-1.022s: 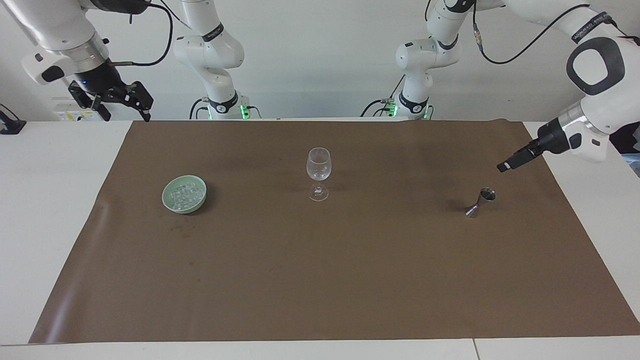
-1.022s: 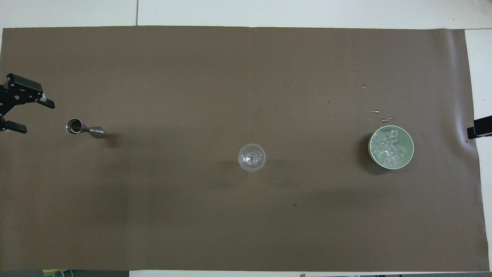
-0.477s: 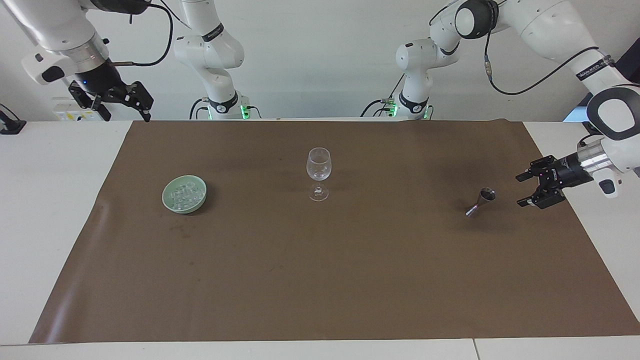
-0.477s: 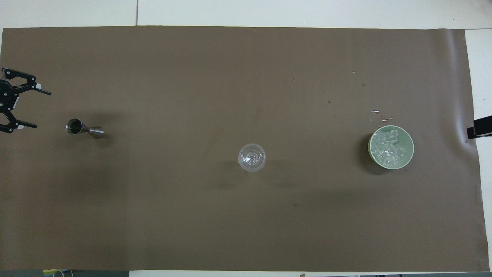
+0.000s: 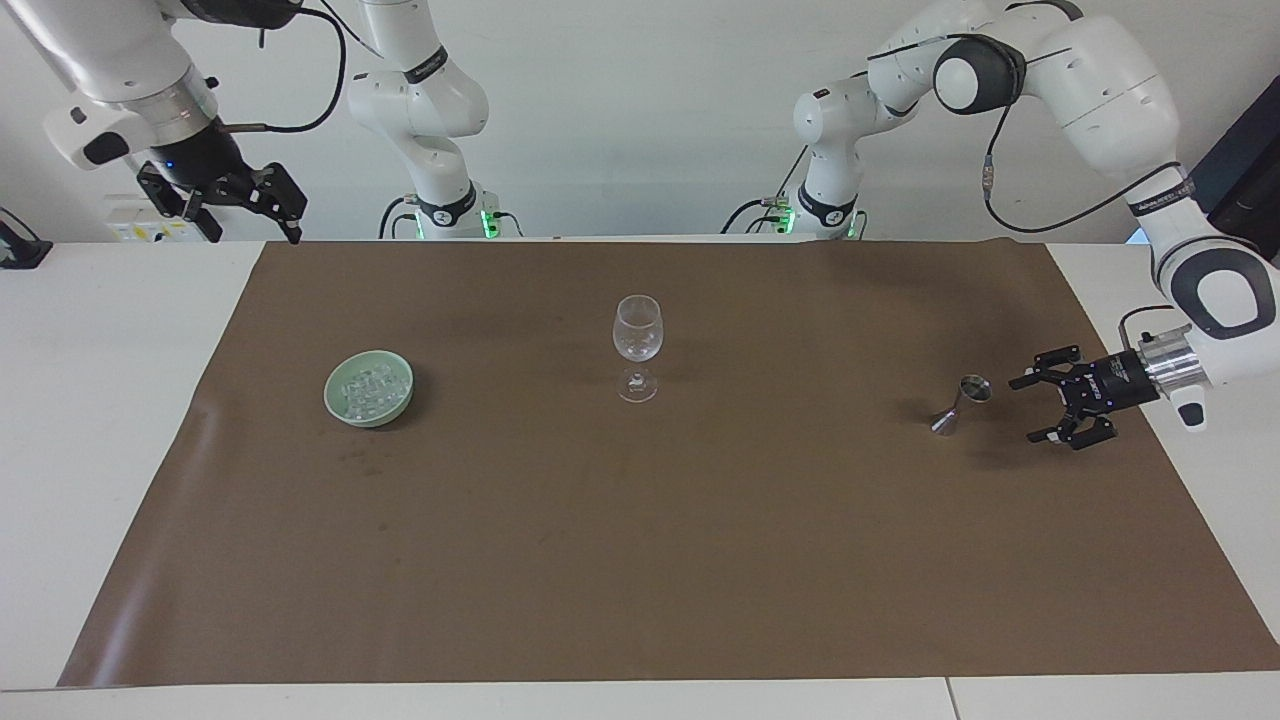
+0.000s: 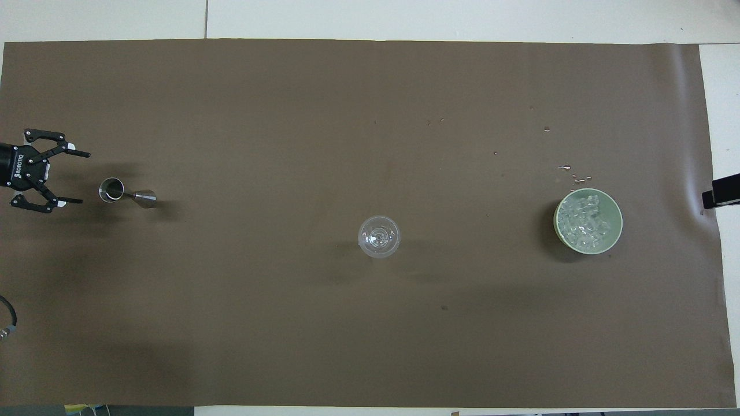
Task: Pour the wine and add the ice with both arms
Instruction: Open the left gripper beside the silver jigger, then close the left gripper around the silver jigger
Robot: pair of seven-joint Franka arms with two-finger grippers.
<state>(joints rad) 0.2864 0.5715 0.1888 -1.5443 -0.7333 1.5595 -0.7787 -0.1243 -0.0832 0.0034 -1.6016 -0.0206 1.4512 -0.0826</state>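
A clear stemmed wine glass (image 5: 637, 345) (image 6: 378, 236) stands upright and empty-looking in the middle of the brown mat. A small steel jigger (image 5: 962, 403) (image 6: 124, 193) stands toward the left arm's end. My left gripper (image 5: 1021, 411) (image 6: 84, 178) hangs low and slanted down beside it, open, with its fingers pointing at the jigger and a short gap between. The ice (image 5: 366, 385) (image 6: 585, 219) fills a pale green bowl (image 5: 388, 413) (image 6: 557, 224) toward the right arm's end. My right gripper (image 5: 252, 232) waits open, raised near the middle of the mat's right end. I see no wine.
The brown mat (image 5: 640, 560) covers most of the white table (image 5: 110, 420). A few water drops (image 6: 572, 170) lie on the mat just farther from the robots than the bowl. Only one fingertip (image 6: 718, 193) of the right gripper shows in the overhead view.
The left arm has swung down and turned its wrist, bringing its open gripper low and slanted down beside the jigger. The right arm, glass, jigger and bowl have not moved.
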